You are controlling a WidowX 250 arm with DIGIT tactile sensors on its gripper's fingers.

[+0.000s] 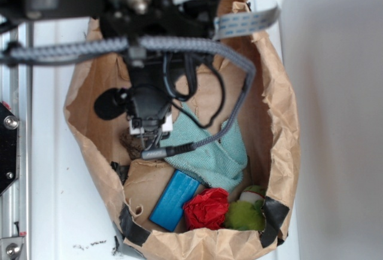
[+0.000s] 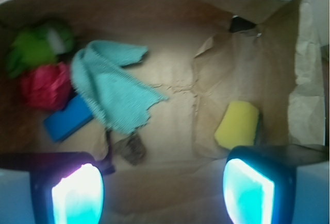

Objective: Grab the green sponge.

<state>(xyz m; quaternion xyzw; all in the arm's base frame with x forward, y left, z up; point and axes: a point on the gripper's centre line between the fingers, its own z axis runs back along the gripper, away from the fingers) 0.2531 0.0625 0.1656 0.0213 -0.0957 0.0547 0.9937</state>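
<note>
The green sponge (image 2: 237, 124) is a small yellow block with a thin dark green layer along its right edge. It lies on the brown paper floor of the bag, just ahead of my right fingertip (image 2: 247, 190). My gripper (image 2: 162, 183) is open, its two glowing pads wide apart with only bare paper between them. Seen from the exterior view, the gripper (image 1: 149, 133) hangs inside the bag at the left-centre, and the arm hides the sponge there.
The crumpled paper bag (image 1: 284, 110) walls in everything. A pale teal cloth (image 2: 111, 92) lies left of centre, beside a blue block (image 2: 69, 121), a red crumpled lump (image 2: 45, 85) and a green fuzzy lump (image 2: 31, 46). A small brown scrap (image 2: 131, 148) sits near my left finger.
</note>
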